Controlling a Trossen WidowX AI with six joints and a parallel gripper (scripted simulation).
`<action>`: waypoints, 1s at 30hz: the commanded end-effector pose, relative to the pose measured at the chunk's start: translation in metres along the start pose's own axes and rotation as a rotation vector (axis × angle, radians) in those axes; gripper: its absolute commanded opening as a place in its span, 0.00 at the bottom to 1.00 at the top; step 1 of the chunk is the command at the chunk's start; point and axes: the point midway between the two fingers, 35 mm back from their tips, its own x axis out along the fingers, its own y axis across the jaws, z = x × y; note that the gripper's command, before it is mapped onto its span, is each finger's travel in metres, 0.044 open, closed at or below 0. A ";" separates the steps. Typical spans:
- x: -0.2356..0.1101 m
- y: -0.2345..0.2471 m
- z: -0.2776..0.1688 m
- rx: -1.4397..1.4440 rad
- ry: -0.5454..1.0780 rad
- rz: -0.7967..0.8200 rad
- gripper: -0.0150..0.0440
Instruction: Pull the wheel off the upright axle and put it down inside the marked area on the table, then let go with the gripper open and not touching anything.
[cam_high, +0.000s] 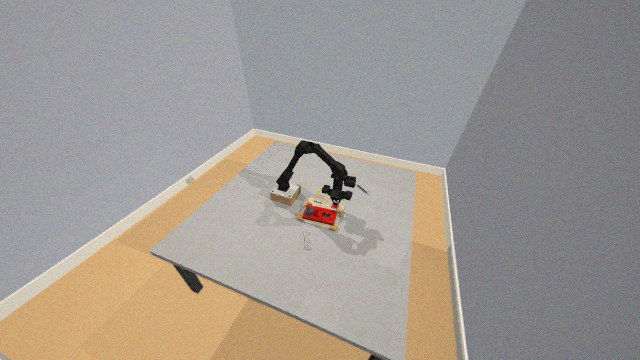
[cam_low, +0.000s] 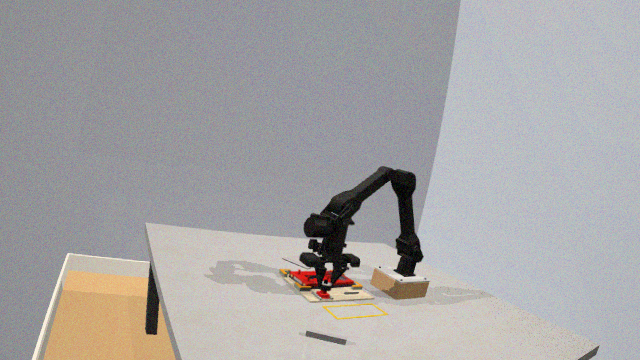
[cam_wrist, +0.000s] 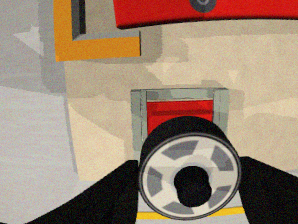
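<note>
The wheel (cam_wrist: 188, 128) has a black tyre and a pale grey hub with spokes and a dark centre hole. It sits over a red block in a grey bracket (cam_wrist: 180, 110) on the beige board (cam_wrist: 107, 123) (cam_low: 346, 295) (cam_high: 314, 202). The axle is hidden by the wheel. My gripper (cam_wrist: 188, 169) (cam_low: 324, 287) (cam_high: 336, 202) points down over the board, its black fingers shut on the wheel's tyre from both sides. The marked area (cam_low: 362, 316) is a yellow outline on the table just in front of the board; its line (cam_wrist: 156, 216) shows under the wheel in the wrist view.
A red plate (cam_low: 304, 277) (cam_high: 319, 214) with orange corner pieces (cam_wrist: 87, 48) lies on the board's other half. The arm's tan base block (cam_low: 400, 286) (cam_high: 285, 195) stands beside the board. A dark bar (cam_low: 326, 338) lies nearer the table's front edge.
</note>
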 end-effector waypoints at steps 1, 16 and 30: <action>-0.006 0.000 0.001 0.001 -0.001 0.003 0.25; -0.011 0.000 0.001 0.002 -0.001 0.003 0.25; -0.016 0.000 0.001 0.003 0.000 0.004 0.25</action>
